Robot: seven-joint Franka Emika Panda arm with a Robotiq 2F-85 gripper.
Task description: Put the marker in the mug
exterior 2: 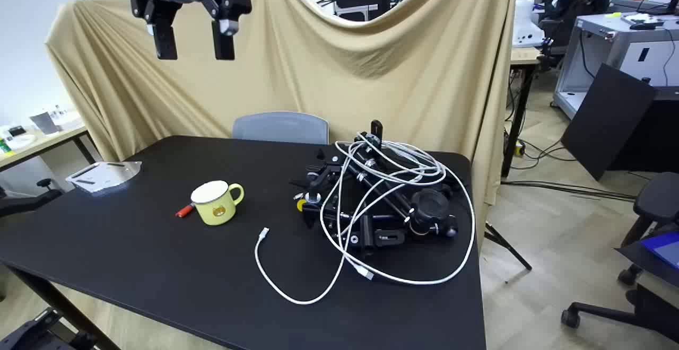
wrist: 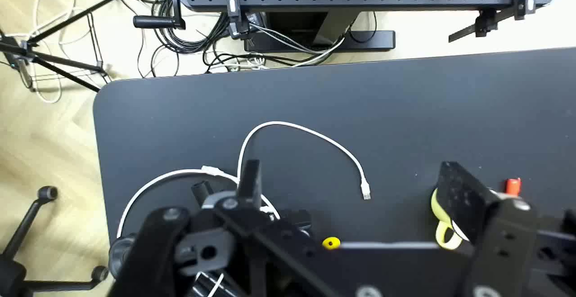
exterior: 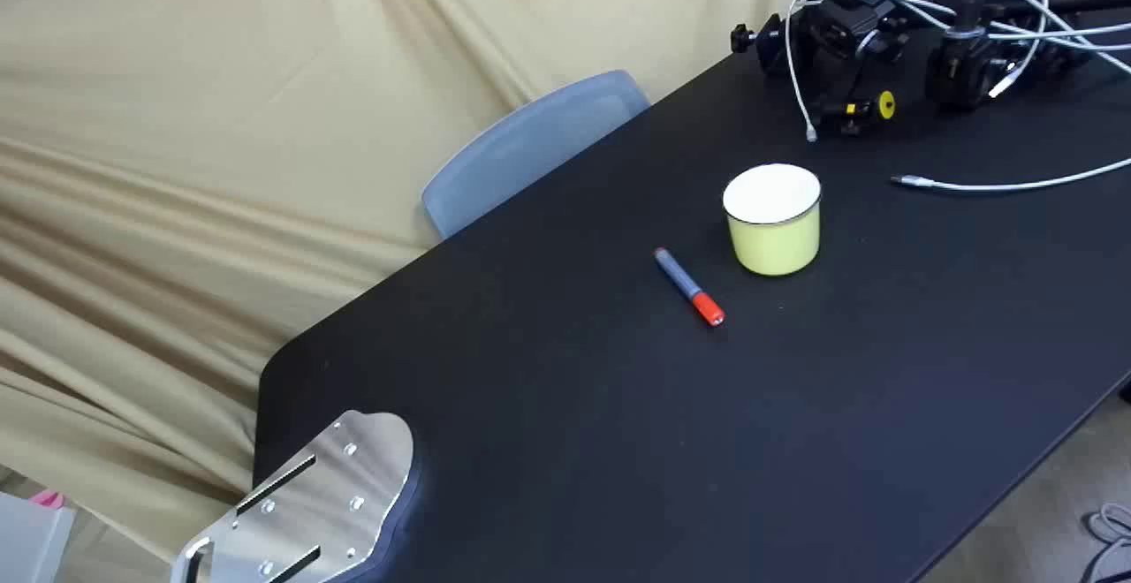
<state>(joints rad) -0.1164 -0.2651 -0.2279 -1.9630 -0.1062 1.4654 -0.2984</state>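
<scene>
The marker (exterior: pixel 680 276), with a blue body and red cap, lies flat on the black table in an exterior view, just beside the mug (exterior: pixel 774 246). The yellow-green mug stands upright. In an exterior view the mug (exterior 2: pixel 217 210) partly hides the marker, and its red end (exterior 2: pixel 185 210) shows at the left. My gripper (exterior 2: pixel 195 50) is open and empty, high above the table. In the wrist view my gripper (wrist: pixel 351 171) shows widely spread fingers; the right finger covers much of the mug (wrist: pixel 439 212), with the marker's red end (wrist: pixel 513 186) beyond it.
Black tripod gear (exterior 2: pixel 371 228) with tangled white cables (exterior 2: pixel 302 302) lies on the table beside the mug. A metal plate (exterior: pixel 327 495) sits at one table end. A grey-blue chair (exterior: pixel 539 155) stands at the table's edge before a beige curtain (exterior: pixel 221 124).
</scene>
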